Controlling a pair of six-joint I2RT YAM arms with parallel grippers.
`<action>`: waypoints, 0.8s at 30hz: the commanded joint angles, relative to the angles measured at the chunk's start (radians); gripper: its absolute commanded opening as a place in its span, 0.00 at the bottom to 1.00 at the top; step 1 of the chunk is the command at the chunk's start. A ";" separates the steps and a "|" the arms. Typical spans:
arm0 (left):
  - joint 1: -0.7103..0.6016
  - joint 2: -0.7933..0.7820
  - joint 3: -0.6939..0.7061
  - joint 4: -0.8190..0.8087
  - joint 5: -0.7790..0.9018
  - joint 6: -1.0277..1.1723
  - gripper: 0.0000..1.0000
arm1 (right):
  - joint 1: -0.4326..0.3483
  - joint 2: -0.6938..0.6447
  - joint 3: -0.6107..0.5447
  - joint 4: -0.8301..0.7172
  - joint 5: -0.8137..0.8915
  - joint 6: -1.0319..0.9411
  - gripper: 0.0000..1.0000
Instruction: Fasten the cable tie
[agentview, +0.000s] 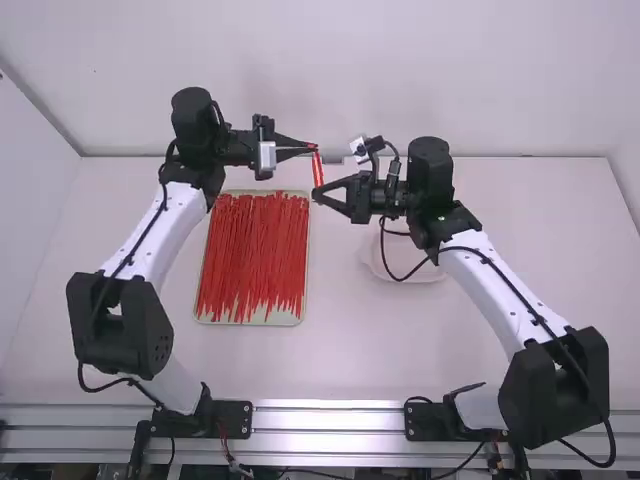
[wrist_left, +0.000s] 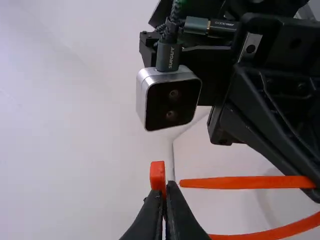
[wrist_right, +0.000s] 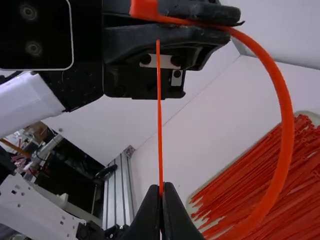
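Filling tray (agentview: 250, 322) — red ties (agentview: 252, 255); left tool (wrist_left: 161, 197), right tool (wrist_right: 161, 192) pinch looped tie (wrist_right: 287, 115).

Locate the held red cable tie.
High view, near the middle: the looped red plastic cable tie is pinched between the left gripper and right gripper, by the far right corner of the red tie pile.

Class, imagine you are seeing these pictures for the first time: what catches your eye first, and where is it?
First comes a single red cable tie, bent into a loop in the air over the table's far side. Its head is pinched in the left pincer and its thin tail in the right pincer. Next is the bright heap of red ties on a tray beside the left arm.
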 joint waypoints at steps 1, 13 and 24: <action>-0.003 -0.006 0.018 0.006 0.019 0.010 0.02 | 0.000 0.003 0.024 0.009 -0.005 0.008 0.00; -0.003 -0.006 0.018 -0.005 0.018 0.011 0.03 | 0.000 0.003 0.024 0.055 -0.002 0.030 0.00; -0.003 -0.006 0.018 -0.004 0.049 0.011 0.02 | 0.002 0.003 0.024 0.070 0.026 0.065 0.00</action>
